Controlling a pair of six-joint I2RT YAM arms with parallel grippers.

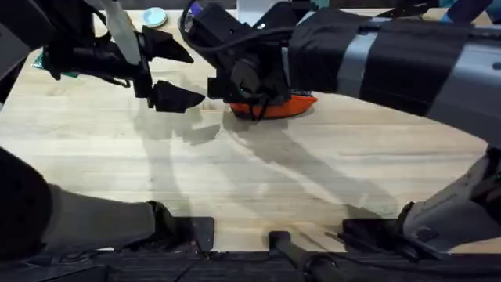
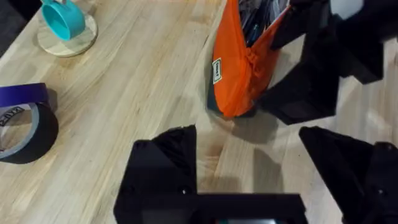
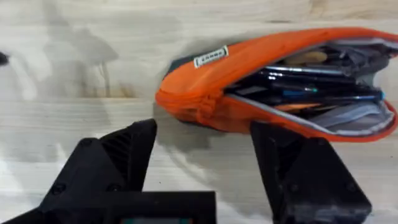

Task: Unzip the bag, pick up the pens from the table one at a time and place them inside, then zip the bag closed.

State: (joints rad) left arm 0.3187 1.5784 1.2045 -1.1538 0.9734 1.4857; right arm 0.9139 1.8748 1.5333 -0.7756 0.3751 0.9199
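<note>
Bag: one orange bag [image 1: 275, 106] is seen lying on the surface [image 1: 258, 180] toward its far side, near the middle; in the right wrist view [image 3: 249, 74] its zipper mouth is seen gaping, with a navy strip showing under one end.
Pens: several dark stick shapes [image 3: 311, 84] are seen packed inside the open mouth — a firm count cannot be given, and which of them are the task's pens cannot be told.
Left tool: the left tool [image 1: 174, 74] is held above the surface just to the left of the bag, its two black fingers spread apart with nothing between them; in its own wrist view [image 2: 249, 180] bare wood is seen in the gap.
Right tool: the right tool [image 3: 205, 165] is held just over the bag's nearer end, fingers apart, not clamped on the fabric; whether a finger touches the bag cannot be told. In the overhead view the right arm reaches across from the upper right and hides much of the bag.
Open room: a wide stretch of bare wood lies between the bag and the near edge, crossed only by arm shadows.
Far-left things: one teal cup [image 2: 63, 18] on one round coaster [image 2: 68, 38], and one roll of tape [image 2: 22, 124] — all well apart from the bag.
Surface: light wood planks, strips running left to right.
</note>
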